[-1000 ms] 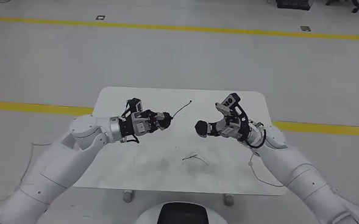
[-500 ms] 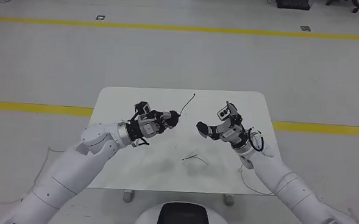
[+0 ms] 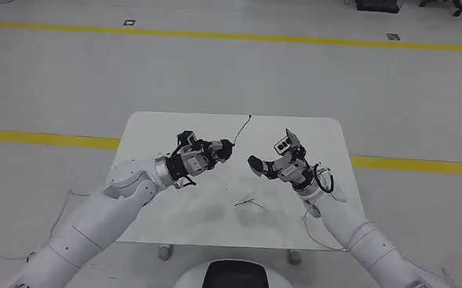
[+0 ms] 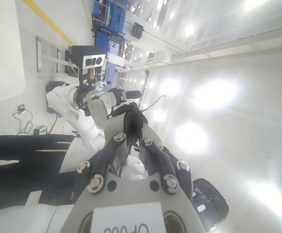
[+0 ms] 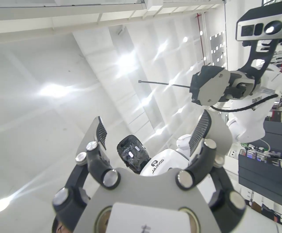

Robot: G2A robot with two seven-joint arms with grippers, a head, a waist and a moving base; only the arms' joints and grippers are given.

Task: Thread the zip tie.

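White table [image 3: 138, 123] on a pale floor, with a yellow line [image 3: 51, 138] running behind it, is what I have under the arms. My zip tie [image 3: 240, 131] is up off the table. One end is pinched in the left gripper [image 3: 224, 151], whose fingers are pressed together on it. The rest of the strap runs free, slanting away from me toward the table's far edge. From the left wrist camera I see the strap [image 4: 154, 103] sticking out past the closed fingertips [image 4: 137, 114], thin and slightly bowed, ending in a small thickened tip.

Just beside it, on the other side of a small gap, sits the right gripper [image 3: 271, 151]. Its fingers are spread wide and hold nothing. From its own wrist camera the ribbed pads [image 5: 101, 132] stand well apart, and the zip tie [image 5: 163, 83] pokes out of the left gripper [image 5: 207, 88] beyond them, touching neither pad.

Nearer to me, between the two arms, a thin black piece [image 3: 250, 202] lies flat on the table; I cannot tell what it is.
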